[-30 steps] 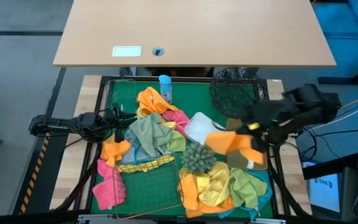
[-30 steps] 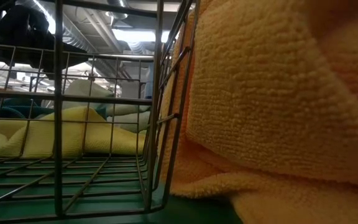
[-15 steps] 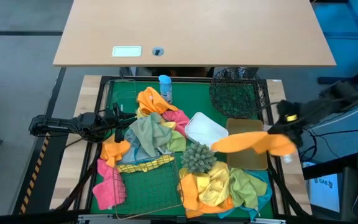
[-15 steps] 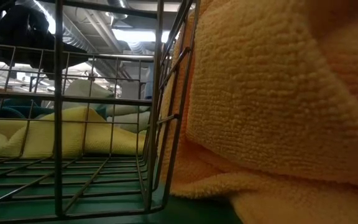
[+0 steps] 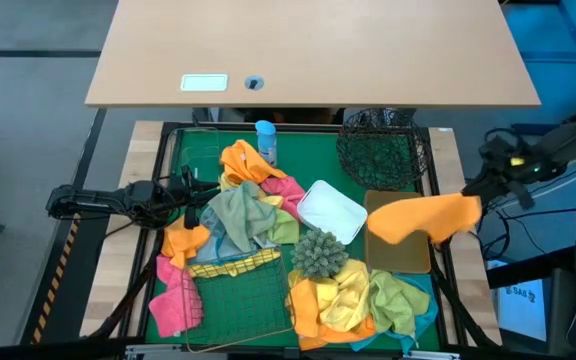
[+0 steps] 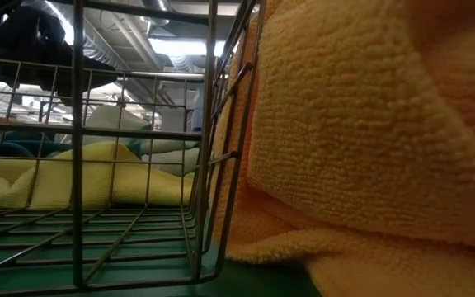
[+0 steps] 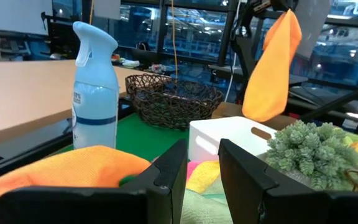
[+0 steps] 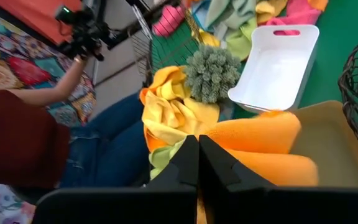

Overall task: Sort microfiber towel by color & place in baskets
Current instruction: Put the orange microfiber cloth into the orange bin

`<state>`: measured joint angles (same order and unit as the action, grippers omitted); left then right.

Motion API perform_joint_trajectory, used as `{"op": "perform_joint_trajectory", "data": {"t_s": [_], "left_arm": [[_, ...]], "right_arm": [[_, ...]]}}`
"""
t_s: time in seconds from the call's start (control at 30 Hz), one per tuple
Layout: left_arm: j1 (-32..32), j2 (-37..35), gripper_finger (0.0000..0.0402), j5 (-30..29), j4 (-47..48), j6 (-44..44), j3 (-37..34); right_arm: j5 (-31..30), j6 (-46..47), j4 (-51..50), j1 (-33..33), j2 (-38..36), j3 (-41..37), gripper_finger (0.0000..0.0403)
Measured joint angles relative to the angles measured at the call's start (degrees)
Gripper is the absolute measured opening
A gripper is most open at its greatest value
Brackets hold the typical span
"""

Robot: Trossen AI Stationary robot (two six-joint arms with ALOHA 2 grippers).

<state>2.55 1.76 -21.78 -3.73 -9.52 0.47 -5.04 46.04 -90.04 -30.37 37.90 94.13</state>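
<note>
The right tool is clamped on the orange microfiber towel, which hangs over the tan rectangular tray at the counter's right edge. To do this well, I judge it should bring the cloth squarely over its bin before letting go, so no corner drapes outside. The left tool, fingers slightly apart, waits at the left. A second ago the towel hung lower and nearer the spiky green ball; it has since swung rightward and farther.

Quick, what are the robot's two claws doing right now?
Left gripper: open, empty, low over the towel pile.
Right gripper: shut on the orange towel, lifted above the tan tray.
</note>
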Motion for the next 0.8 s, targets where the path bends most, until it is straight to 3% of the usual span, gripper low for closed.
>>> {"op": "perform_joint_trajectory", "data": {"t_s": [0.33,0.57,0.8], "left_arm": [[0.0,0.0,0.0089,0.0,0.0,-1.0,0.0],[0.0,0.0,0.0089,0.0,0.0,-1.1,0.0],[0.0,0.0,0.0089,0.0,0.0,-1.1,0.0]], "right_arm": [[-5.9,-1.2,1.4,0.0,-0.1,-2.3,0.0000],[2.0,-8.2,14.3,0.0,2.3,-16.5,0.0000],[2.5,-9.0,17.1,0.0,3.0,-31.1,0.0000]]}}
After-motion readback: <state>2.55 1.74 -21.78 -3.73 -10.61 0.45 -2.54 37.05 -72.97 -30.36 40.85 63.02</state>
